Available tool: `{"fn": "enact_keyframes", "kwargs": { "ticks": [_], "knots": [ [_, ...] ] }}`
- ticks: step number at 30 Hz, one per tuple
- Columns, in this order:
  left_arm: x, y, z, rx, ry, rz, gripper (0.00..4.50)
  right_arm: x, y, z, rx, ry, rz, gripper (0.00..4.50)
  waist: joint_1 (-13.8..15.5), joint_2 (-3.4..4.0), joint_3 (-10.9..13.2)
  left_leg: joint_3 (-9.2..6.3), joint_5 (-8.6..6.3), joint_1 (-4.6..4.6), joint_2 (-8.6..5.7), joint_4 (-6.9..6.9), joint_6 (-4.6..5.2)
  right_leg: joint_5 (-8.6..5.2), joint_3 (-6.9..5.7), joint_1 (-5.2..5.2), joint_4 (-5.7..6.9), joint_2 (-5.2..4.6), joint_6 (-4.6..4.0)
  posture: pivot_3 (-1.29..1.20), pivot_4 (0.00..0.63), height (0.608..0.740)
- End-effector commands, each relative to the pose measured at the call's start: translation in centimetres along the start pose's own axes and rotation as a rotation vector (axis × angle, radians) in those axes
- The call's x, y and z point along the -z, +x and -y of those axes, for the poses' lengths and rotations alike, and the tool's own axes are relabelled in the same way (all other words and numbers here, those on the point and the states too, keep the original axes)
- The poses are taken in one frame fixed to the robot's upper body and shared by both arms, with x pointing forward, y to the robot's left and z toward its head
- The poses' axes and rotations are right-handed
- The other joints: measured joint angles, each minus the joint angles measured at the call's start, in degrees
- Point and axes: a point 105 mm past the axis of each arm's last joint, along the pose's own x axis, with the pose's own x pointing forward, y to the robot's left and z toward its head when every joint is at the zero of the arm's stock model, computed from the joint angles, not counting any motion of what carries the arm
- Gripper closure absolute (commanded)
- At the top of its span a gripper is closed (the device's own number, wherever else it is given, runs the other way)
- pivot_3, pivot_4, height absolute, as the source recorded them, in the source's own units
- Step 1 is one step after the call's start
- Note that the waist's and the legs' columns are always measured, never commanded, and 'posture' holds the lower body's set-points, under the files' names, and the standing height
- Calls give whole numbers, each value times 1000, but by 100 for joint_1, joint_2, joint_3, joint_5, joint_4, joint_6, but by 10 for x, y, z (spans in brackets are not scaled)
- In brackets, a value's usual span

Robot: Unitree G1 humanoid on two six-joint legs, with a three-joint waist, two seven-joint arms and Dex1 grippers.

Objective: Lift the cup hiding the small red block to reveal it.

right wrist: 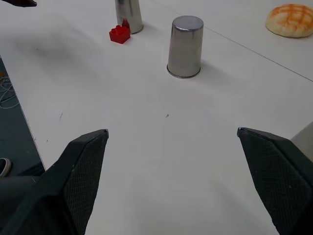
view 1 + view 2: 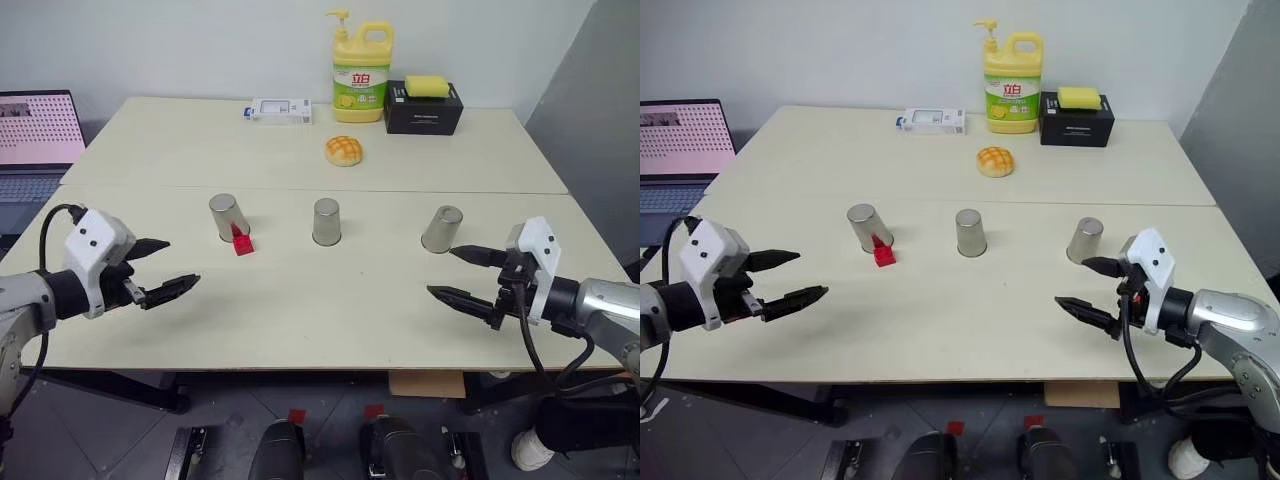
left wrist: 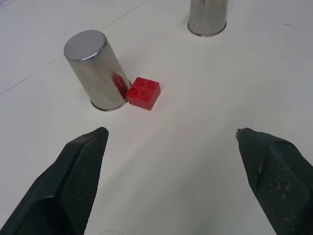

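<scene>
Three upturned shiny steel cups are standing in a row across the pale cream table (image 2: 300, 310): the left steel cup (image 2: 228, 217), the middle steel cup (image 2: 326, 221) and the right steel cup (image 2: 441, 229), well apart from one another. The small bright red studded block (image 2: 243, 244) is sitting in the open on the table, touching the base of the left steel cup on its near side; its red is reflecting in that cup's wall in the left wrist view. My left claw (image 2: 162, 268) is hovering over the near left edge of the table, its two black fingers spread apart and holding nothing, pointing toward the left cup and block. My right claw (image 2: 468, 274) is hovering near the right steel cup, fingers likewise spread wide and empty, touching no cup. Farther back, a round yellow-orange bun (image 2: 343, 150) is lying beyond the middle cup; a yellow dish-soap bottle with pump top (image 2: 361, 70), a black box (image 2: 423, 108) carrying a yellow sponge (image 2: 427, 86), and a small white flat box (image 2: 280, 109) are sitting along the far edge. An open laptop (image 2: 35, 140) is standing off the table's left side
</scene>
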Motion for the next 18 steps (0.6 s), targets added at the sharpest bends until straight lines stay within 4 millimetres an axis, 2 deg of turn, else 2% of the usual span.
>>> {"fn": "enact_keyframes", "kwargs": {
  "ticks": [1,18],
  "knots": [
    [-15,-4,-2,-10,41,51,57,-11,-4,3,16,-52,30,0,0,0,0,1,0,0,0,0,0,0,1,0,0,0,0,0,150,740],
    [-16,-2,3,23,28,25,57,-17,-19,6,17,-61,34,0,0,0,0,1,0,0,-1,0,0,0,0,0,0,0,0,0,150,740]
  ]
}}
